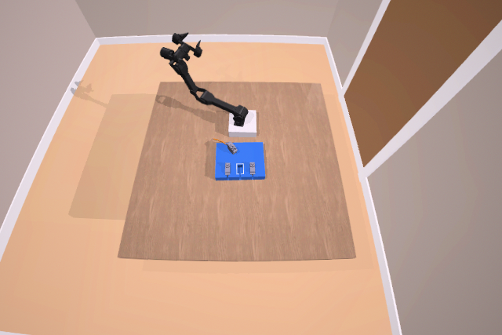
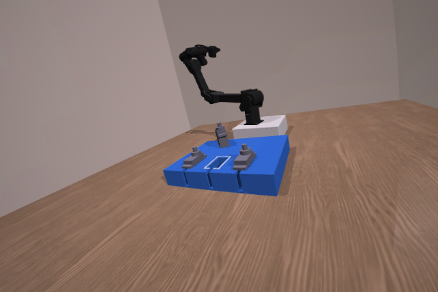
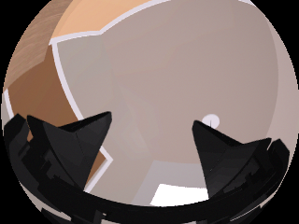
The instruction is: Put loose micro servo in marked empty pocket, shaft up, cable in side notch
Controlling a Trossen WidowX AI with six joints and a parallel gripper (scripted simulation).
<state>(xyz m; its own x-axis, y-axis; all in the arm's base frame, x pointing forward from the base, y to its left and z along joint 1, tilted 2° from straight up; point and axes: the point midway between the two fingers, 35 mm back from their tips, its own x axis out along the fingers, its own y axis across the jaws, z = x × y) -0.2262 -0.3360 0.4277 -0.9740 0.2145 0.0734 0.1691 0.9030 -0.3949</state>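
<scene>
The loose grey micro servo [image 1: 231, 147] [image 2: 222, 136] rests on the rear left part of the blue deck [image 1: 252, 153] [image 2: 267, 150], shaft end up and somewhat tilted. Its orange cable [image 1: 219, 141] runs off the deck's back left edge. The marked pocket, outlined in white [image 1: 236, 169] [image 2: 207, 165], is empty, between two seated servos; its side notch opens at the deck's front face. My gripper [image 1: 193, 38] [image 3: 152, 121] is open and empty, raised high behind and left of the deck, far from the loose servo. In the exterior view its fingers overlap.
A seated servo stands on each side of the pocket, the left one [image 1: 227, 169] [image 2: 194, 158] and the right one [image 1: 252, 168] [image 2: 243, 158]. The arm's white base block [image 1: 243, 134] [image 2: 258, 132] stands just behind the deck on the wooden table top [image 1: 243, 221] [image 2: 212, 239].
</scene>
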